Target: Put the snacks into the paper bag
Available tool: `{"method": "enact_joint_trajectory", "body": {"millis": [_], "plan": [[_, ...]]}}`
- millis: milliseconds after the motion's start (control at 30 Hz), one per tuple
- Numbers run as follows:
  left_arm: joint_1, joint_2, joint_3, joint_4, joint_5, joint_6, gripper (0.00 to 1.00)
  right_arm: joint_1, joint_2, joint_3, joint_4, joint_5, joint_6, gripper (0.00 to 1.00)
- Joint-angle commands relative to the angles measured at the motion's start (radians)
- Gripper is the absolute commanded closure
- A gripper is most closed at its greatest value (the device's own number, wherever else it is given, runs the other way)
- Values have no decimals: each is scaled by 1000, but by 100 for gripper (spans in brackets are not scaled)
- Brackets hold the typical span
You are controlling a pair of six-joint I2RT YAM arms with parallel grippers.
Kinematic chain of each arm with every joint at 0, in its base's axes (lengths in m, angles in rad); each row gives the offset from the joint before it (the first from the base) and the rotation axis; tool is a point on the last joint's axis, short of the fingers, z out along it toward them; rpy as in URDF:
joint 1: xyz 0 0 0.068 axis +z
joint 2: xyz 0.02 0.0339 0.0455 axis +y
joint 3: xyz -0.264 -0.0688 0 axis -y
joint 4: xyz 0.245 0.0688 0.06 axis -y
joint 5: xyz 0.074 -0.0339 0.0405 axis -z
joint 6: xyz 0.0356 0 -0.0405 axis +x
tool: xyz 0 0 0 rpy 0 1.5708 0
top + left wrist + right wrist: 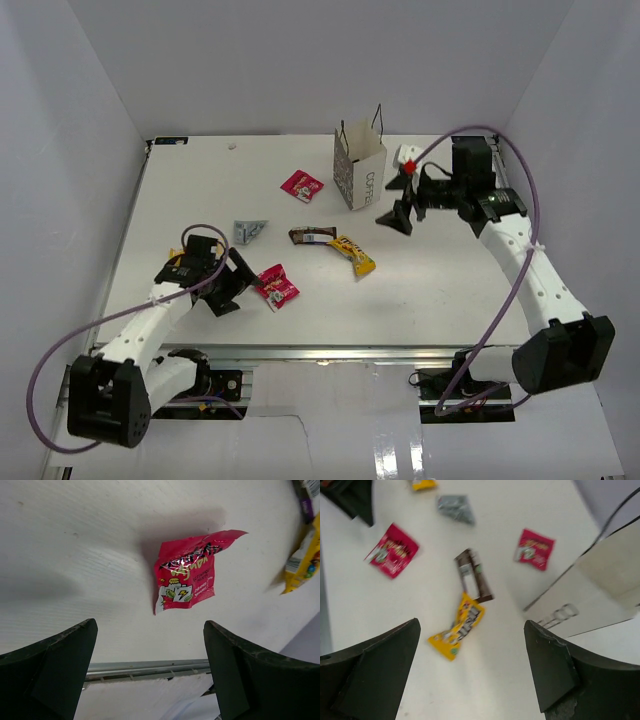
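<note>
Left gripper (238,285) hangs with its jaws spread wide just beside the near pink-red packet (277,286). That packet lies flat on the table (200,180), well apart from the paper bag (358,170) standing upright at the far side. To take it well, I judge, the fingers should come down astride the packet's crinkled edge (flat foil slips easily) and pinch low. Right gripper (403,208), likewise spread and empty, hovers near the bag.

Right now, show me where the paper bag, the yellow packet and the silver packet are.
paper bag (369,181): top external view, on its printed front wall.
yellow packet (460,627): right wrist view, middle of the wrapper.
silver packet (247,231): top external view, centre of the wrapper.
</note>
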Motion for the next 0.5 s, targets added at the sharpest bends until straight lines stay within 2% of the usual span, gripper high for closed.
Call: {"method": "enact_joint_trajectory", "body": {"millis": [0, 33, 133, 233, 467], "plan": [[-126, 115, 83, 44, -158, -30, 2, 4, -103, -228, -163, -74, -175, 10], [-179, 147, 102, 67, -177, -31, 2, -2, -131, -327, -161, -70, -177, 10], [-233, 265, 128, 103, -227, -42, 2, -34, -224, -466, -163, -92, -166, 10], [-268, 382, 157, 97, -290, -63, 3, -68, -280, -525, -161, -95, -162, 10], [-377, 684, 325, -7, -344, -143, 24, -100, -314, -591, -130, -123, -127, 10]]}}
